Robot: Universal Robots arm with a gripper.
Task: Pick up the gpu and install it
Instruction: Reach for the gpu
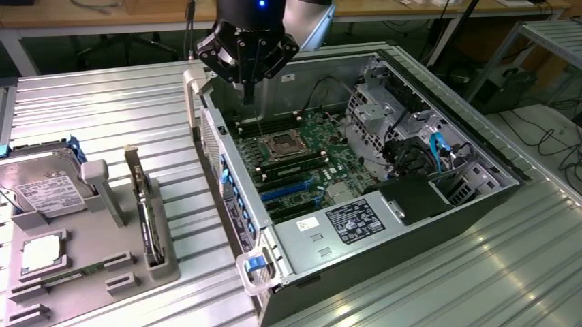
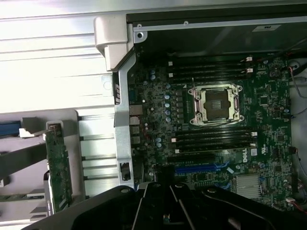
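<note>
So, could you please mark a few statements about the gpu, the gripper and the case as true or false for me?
1. The gpu stands on edge in the grey holder, outside the computer case. True.
2. The gripper is holding the gpu. False: it is shut on nothing, above the open case.
3. The motherboard lies exposed inside the case. True.
4. The hard drive is mounted inside the case. False: it rests on the holder, to the exterior view's left of the gpu.
</note>
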